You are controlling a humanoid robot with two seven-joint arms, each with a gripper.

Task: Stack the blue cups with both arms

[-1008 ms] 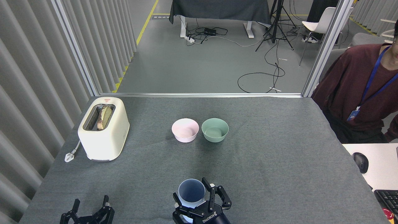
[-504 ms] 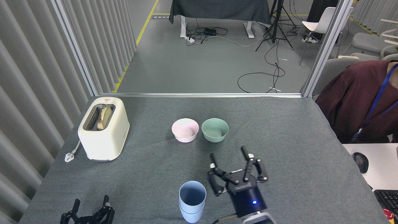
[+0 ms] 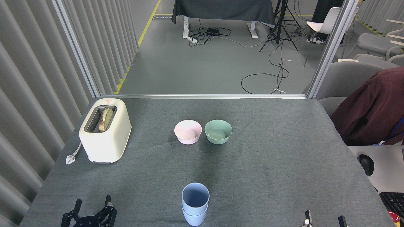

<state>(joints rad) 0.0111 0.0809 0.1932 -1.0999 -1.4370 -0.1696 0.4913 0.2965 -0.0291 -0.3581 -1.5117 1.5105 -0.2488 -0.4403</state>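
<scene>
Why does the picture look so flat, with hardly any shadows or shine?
In the head view the light is soft and even: the blue cups, pink bowl and green bowl cast only faint shadows on the grey table, with no glare; everything is sharp, the toaster too.

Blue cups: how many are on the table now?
2. The blue cups stand nested as one stack at the near middle of the table; the upper one sits inside the lower one.
</scene>
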